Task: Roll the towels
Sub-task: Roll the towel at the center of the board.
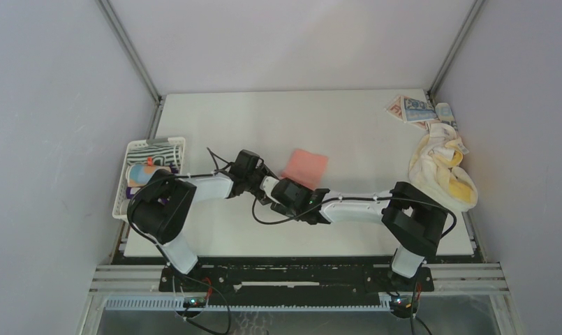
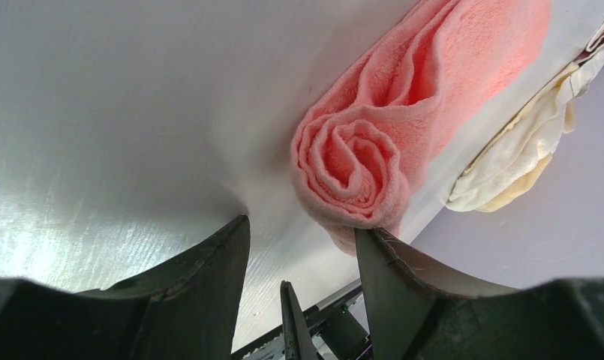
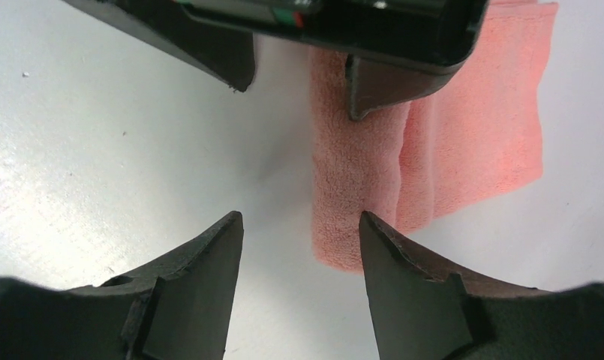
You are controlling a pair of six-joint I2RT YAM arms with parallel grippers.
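A salmon-pink towel (image 1: 306,167) lies mid-table, its near-left part rolled into a spiral (image 2: 351,165) and the rest still flat (image 3: 479,112). My left gripper (image 2: 302,229) is open at one end of the roll, which rests just beyond its right fingertip (image 2: 392,259). My right gripper (image 3: 300,217) is open at the other end, its right fingertip (image 3: 392,247) beside the roll (image 3: 355,172). Bare table shows between both pairs of jaws. From above, the left gripper (image 1: 264,183) and right gripper (image 1: 285,190) meet over the roll and hide it.
A white slotted basket (image 1: 124,199) at the left edge holds a striped towel (image 1: 157,149) and other coloured towels. A cream-yellow towel (image 1: 442,167) is heaped at the right edge, with blue-printed towels (image 1: 417,108) behind it. Grey walls enclose the table.
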